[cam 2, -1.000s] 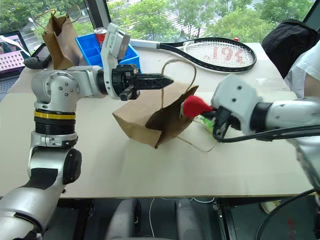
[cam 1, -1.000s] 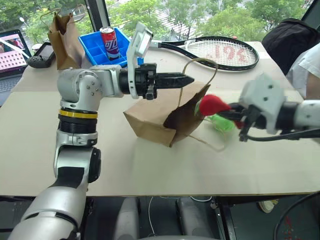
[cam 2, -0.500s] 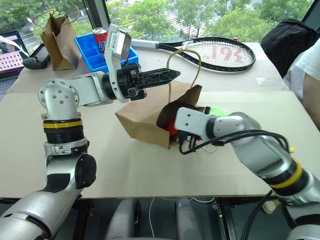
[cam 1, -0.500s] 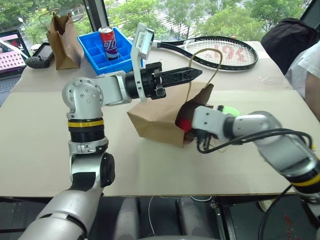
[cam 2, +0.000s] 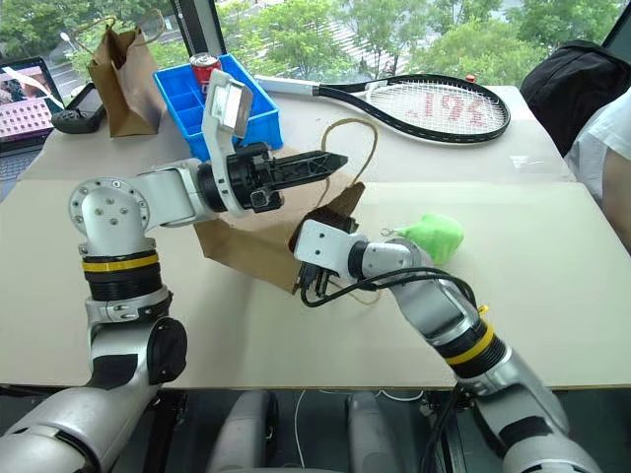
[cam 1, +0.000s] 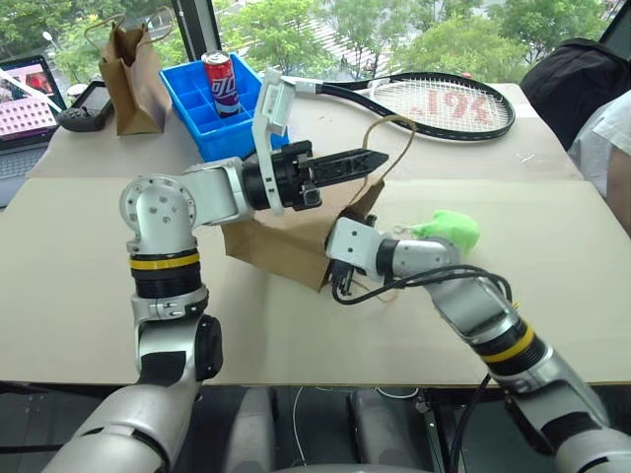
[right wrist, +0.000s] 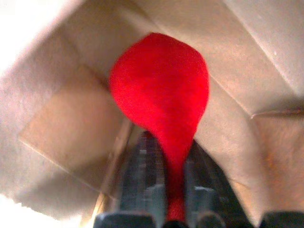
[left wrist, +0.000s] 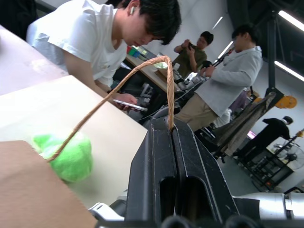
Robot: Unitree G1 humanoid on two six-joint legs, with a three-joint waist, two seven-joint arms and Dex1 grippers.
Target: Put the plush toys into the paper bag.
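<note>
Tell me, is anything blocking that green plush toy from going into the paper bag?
Yes. The right gripper is pushed into the mouth of the paper bag with the red toy, filling the opening. The green toy lies on the table just beyond that arm. The left gripper holds the bag's handle up.

Inside of paper bag (right wrist: 71,118) is seen, w/ brown walls & creased folds all round. Red chili pepper plush (right wrist: 161,95) is seen lying in the bag, broad rounded end pointed away, narrow end tapering back twd the right gripper (right wrist: 173,190). Narrow end is seen betw. the two dark fingers (right wrist: 140,175), which stand slightly apart on either side of it; whether it's actually pinched can't be told. Bright light is seen at bag's edge.
</note>
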